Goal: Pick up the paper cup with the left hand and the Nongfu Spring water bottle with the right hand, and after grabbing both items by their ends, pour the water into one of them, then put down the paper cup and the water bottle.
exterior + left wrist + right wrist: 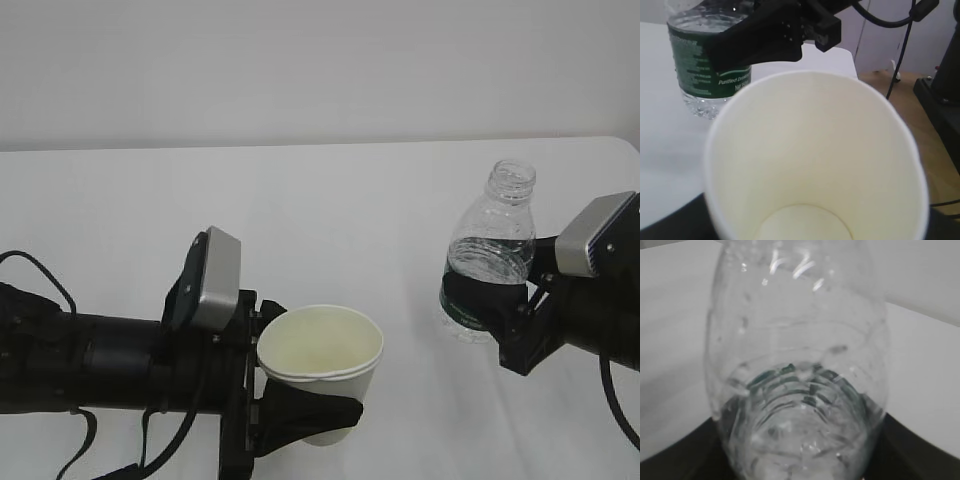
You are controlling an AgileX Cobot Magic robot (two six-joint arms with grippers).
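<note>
The main risk, as I judge it, is a crushed or slipping paper cup point(320, 368): the left hand point(285, 400) clamps its thin wall between part-open fingers, and any squeeze could buckle it. The right hand point(500, 315) grips the Nongfu Spring water bottle point(488, 255) at its labelled lower body; tipped short of the rim, it would spill. The cup looks empty; the water point(700, 102) sits low in the uncapped bottle.

A: What do the arms look like?
B: Both are black. The left arm point(90, 360) is a thick matte tube with loose black cables point(40, 275) looping off it.
A: And the wrists?
B: Each carries a grey box point(215, 280), rounded at the corners. The right arm point(590, 320) trails one black cable too.
</note>
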